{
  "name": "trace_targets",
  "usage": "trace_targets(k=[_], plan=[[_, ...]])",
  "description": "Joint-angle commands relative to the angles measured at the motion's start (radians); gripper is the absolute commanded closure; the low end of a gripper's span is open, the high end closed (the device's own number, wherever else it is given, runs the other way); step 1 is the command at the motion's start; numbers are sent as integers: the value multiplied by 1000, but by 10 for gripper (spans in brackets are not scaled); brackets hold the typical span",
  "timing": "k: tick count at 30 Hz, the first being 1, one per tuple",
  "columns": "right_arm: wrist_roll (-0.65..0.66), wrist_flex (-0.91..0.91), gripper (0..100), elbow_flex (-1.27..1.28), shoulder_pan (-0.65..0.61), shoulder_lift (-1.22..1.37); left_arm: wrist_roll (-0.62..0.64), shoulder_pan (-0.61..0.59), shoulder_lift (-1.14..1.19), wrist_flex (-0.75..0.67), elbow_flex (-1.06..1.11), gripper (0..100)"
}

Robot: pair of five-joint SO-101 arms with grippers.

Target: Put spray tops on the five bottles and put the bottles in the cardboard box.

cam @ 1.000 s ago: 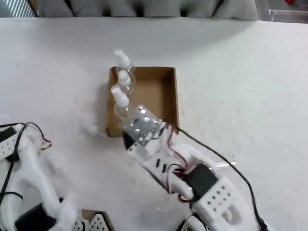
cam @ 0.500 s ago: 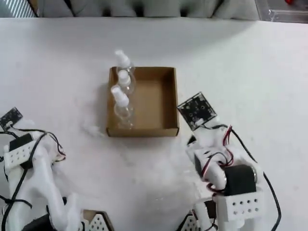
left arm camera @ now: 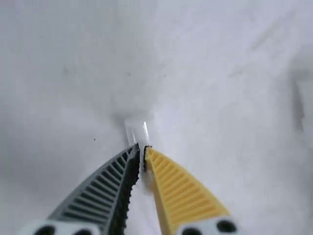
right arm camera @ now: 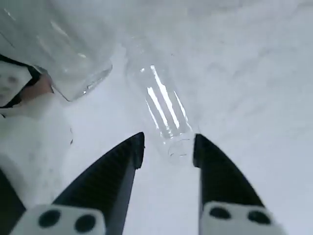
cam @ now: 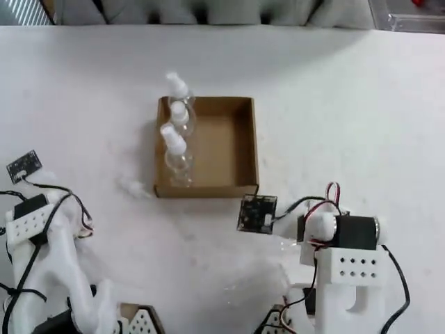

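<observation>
The white table (cam: 348, 104) carries the cardboard box (cam: 226, 149) in the middle of the high view, and the box has not moved. The right arm (cam: 344, 257) is now folded in the lower right of the frame, with its wrist turned toward the near right corner of the box. One second ago it was stretched over that corner, and then it pulled back. The left arm (cam: 42, 243) stands in the lower left, almost as half a second ago. Three bottles (cam: 181, 118) with spray tops stand in a row along the left wall of the box, unchanged. The right gripper (right arm camera: 166, 142) is released, jaws apart, and a clear bottle (right arm camera: 164, 110) without a top lies on the table just ahead of it; a second bare bottle (right arm camera: 63, 54) lies near. The left gripper (left arm camera: 143, 148) is clenched, tips together, and a small clear piece (left arm camera: 137, 129) lies just ahead of them.
</observation>
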Motion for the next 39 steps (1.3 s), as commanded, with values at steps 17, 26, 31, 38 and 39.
trace_targets(k=[17, 26, 31, 38, 39], plan=[[166, -311, 736, 304, -168, 15, -11, -4, -25, -94, 54, 972], [173, -441, 737, 410, -160, 16, -11, -4, -25, -94, 55, 972], [170, -421, 737, 385, -156, 7, -11, -4, -25, -94, 55, 972], [175, -197, 737, 173, -110, 5, -11, -4, -25, -94, 55, 972], [175, -166, 737, 158, -113, 5, -11, -4, -25, -94, 55, 972]])
